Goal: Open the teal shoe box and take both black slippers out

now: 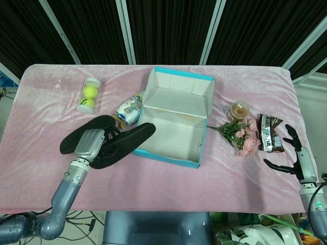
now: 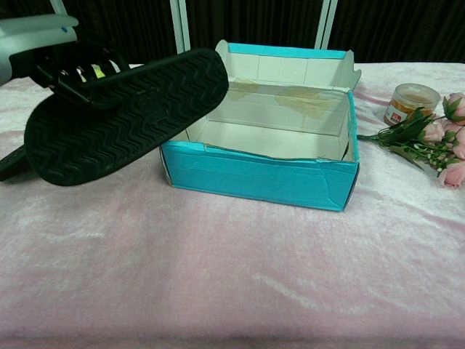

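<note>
While the left robot hand [image 1: 92, 145] grips a black ridged-sole slipper [image 2: 123, 113] left of the open teal cardboard shoe box [image 2: 261, 174], only the head view shows the right robot hand [image 1: 296, 155], released at lower right.

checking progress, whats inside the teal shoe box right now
Nothing: the teal shoe box shows only its bare white floor. The left hand holds one black slipper outside it; the other slipper lies partly covered behind.

Left hand [image 1: 90, 144] holding slipper [image 1: 124, 145], box [image 1: 176, 113] seemingly empty
</note>
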